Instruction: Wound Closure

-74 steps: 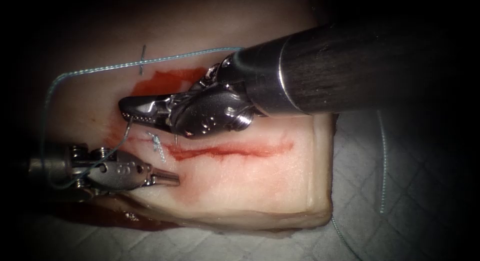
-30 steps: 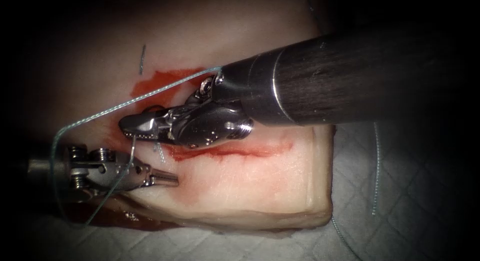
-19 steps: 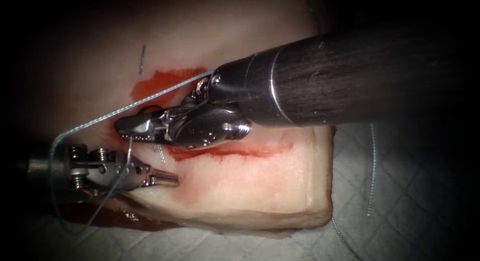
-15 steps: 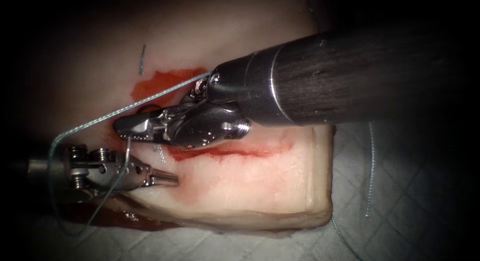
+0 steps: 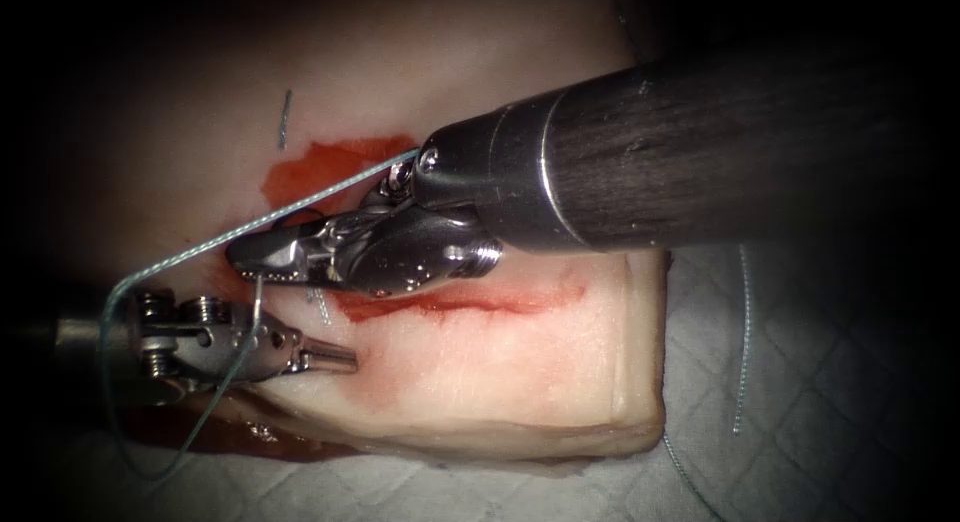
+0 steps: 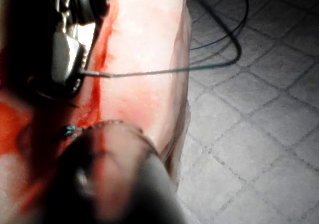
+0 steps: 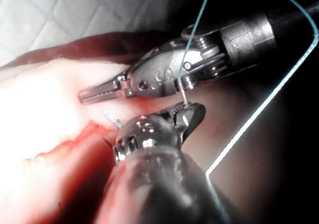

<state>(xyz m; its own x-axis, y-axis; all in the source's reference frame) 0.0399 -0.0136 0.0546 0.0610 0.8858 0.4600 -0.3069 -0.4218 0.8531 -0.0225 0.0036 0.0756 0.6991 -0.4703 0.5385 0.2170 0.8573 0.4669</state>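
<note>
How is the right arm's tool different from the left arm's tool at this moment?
The right tool has its jaws shut on the needle, near one end of its curve; the left tool has shut jaws holding nothing. The right tool lies over the cut, while the left tool lies beside the cut on the tissue. Thread runs past both.

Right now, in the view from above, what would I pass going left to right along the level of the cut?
Left tool, small stitch knot, red cut in the tissue, the tissue's right edge, white padded cloth, loose thread lying on it.
</note>
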